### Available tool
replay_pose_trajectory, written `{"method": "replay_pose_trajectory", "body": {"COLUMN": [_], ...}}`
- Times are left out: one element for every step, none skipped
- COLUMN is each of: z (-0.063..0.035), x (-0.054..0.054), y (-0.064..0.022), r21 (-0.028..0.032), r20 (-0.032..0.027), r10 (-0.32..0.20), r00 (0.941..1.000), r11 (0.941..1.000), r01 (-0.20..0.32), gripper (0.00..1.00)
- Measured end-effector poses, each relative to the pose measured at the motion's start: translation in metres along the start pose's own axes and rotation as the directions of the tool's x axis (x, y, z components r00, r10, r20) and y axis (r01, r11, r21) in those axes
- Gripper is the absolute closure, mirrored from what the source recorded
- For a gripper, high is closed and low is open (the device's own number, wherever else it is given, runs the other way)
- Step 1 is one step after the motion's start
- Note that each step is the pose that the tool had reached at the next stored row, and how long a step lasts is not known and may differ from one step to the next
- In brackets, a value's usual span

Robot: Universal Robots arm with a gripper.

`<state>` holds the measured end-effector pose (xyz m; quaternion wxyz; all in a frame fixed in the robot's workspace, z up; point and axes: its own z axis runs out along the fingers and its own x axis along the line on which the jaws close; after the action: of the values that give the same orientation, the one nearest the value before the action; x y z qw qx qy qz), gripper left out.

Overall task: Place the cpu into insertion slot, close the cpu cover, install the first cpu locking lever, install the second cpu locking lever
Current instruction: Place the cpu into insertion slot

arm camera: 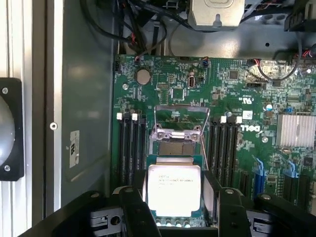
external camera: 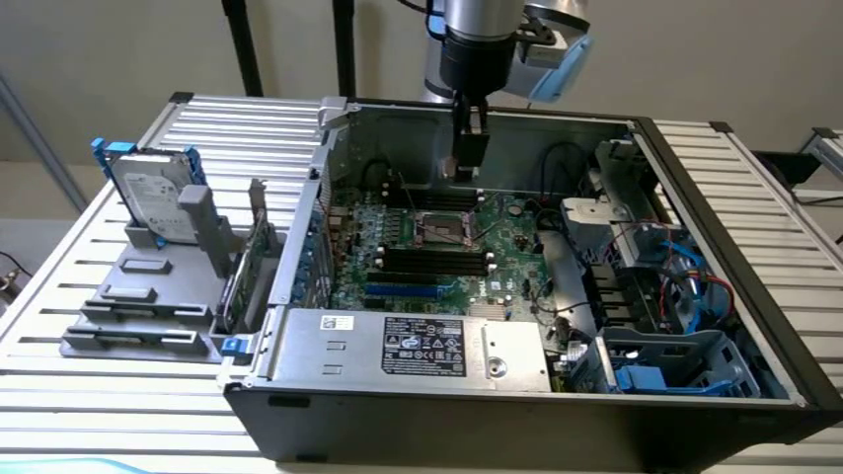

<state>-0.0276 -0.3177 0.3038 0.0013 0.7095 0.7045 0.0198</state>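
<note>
Jaws: closed on the cpu point(arm camera: 174, 190), one finger on each of two opposite edges. Its silvery top faces the wrist camera.
Arm: holds the gripper point(external camera: 464, 170) down inside the open computer case point(external camera: 757, 286), above the green board point(external camera: 507, 237) and not touching it.
Chip position: the cpu is in the air over the insertion slot point(arm camera: 175, 148), not seated. It hides the nearer part of the slot from the wrist camera.
Socket: dark contact field shows bare past the chip's edge.
Cover: the cpu cover point(arm camera: 177, 133) is swung up on the side of the slot away from the gripper. The board shows through its cut-out centre.
Flanks: long black memory slots point(arm camera: 129, 148) run along both sides of the socket.
Case front: grey power supply point(external camera: 395, 346) with a label.
Surroundings: the slatted metal worktop point(external camera: 79, 395) carries the case. At the exterior view's left, a grey rack point(external camera: 145, 296) has a hard drive point(external camera: 148, 193) standing in it.
</note>
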Motion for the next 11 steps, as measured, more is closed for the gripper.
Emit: {"method": "replay_pose_trajectory", "body": {"z": [0.0014,0.0031,0.0048,0.0064,0.0080,0.0095,0.0111,0.0128,0.0145,0.0163,0.0181], "x": [0.000,0.000,-0.001,-0.001,-0.002,-0.003,-0.004,-0.005,-0.006,-0.006,-0.007], "y": [-0.0001,-0.0001,-0.0002,-0.0002,-0.0003,-0.0004,-0.0004,-0.0005,-0.0006,-0.0009,-0.0011], "r21": [0.0013,0.0016,0.0016,0.0016,0.0015,0.0016,0.0016,0.0017,0.0016,0.0016,0.0016], "r20": [0.0001,0.0002,0.0000,-0.0005,-0.0009,-0.0012,-0.0013,-0.0013,-0.0013,-0.0014,-0.0013], "r10": [0.002,0.003,0.003,0.003,0.003,0.003,0.003,0.003,0.003,0.003,0.003], "r00": [1.0000,1.0000,1.0000,1.0000,1.0000,1.0000,1.0000,1.0000,1.0000,1.0000,1.0000], "r11": [1.0000,1.0000,1.0000,1.0000,1.0000,1.0000,1.0000,1.0000,1.0000,1.0000,1.0000], "r01": [-0.002,-0.003,-0.003,-0.003,-0.003,-0.003,-0.003,-0.003,-0.003,-0.003,-0.003], "gripper": [0.46,0.46,0.46,0.46,0.46,0.46,0.46,0.46,0.46,0.46,0.46]}}
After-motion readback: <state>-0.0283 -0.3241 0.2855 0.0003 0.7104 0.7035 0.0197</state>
